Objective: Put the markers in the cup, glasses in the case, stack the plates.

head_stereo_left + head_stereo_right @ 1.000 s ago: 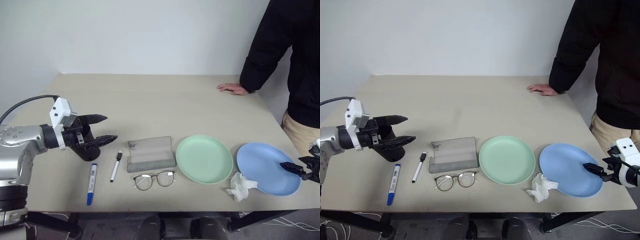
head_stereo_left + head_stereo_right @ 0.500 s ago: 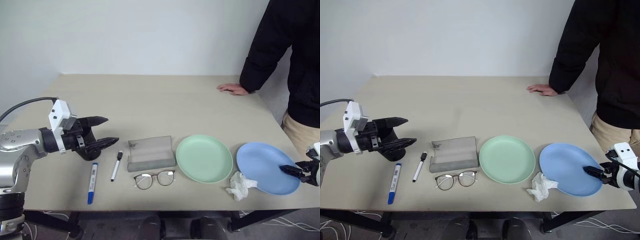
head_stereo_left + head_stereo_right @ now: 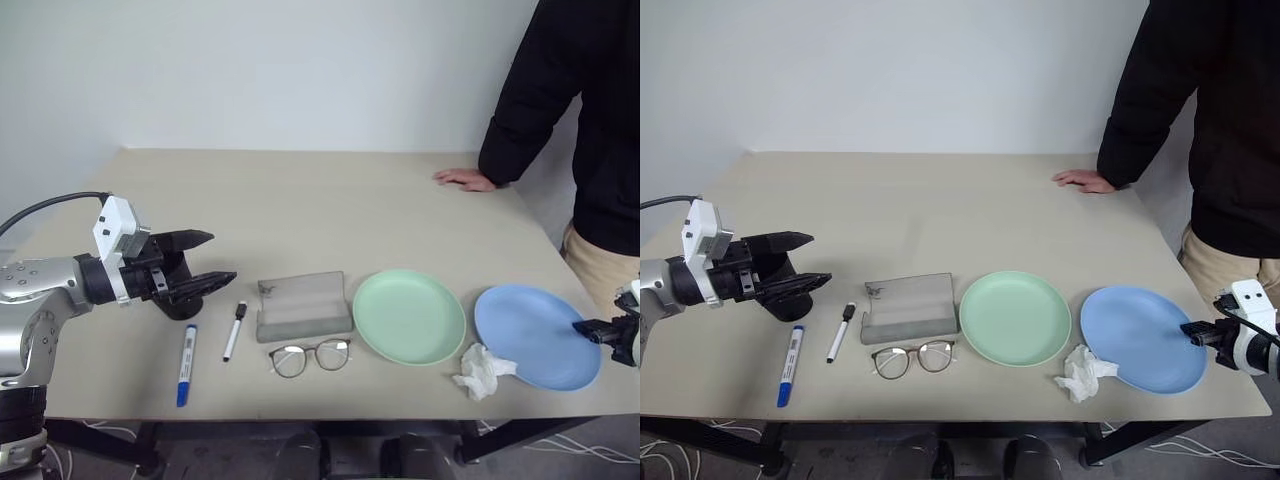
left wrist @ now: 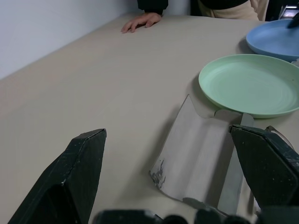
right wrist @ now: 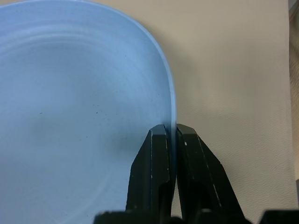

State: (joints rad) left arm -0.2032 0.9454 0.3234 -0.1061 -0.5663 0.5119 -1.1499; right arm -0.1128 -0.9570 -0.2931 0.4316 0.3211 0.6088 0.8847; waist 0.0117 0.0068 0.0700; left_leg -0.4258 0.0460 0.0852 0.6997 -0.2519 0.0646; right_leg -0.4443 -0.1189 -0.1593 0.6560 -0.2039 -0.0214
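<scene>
From the head cameras, the beige table (image 3: 300,200) carries a row of things near its front edge. At the left, the left gripper (image 3: 205,260) hangs with its jaws spread wide and empty, in front of the black tapered plastic cup (image 3: 178,303), which it partly hides. Beside that lie the thicker white marker with blue cap (image 3: 184,365) and the thinner white marker with black cap (image 3: 232,331), then the grey fabric glasses case (image 3: 303,306), with the round wire-framed glasses (image 3: 309,357) just in front of it. Further right sit the pale green round plate (image 3: 409,316), a crumpled white tissue (image 3: 482,371) and the light blue round plate (image 3: 537,336). The right gripper (image 3: 1195,331) is at the blue plate's right rim. A person in a black sleeve rests a hand (image 3: 464,178) on the table's far right edge.

The left wrist view looks between the open jaws at the case, with the green plate beyond.

The right wrist view shows the jaws clenched on the blue plate's thin rim.
</scene>
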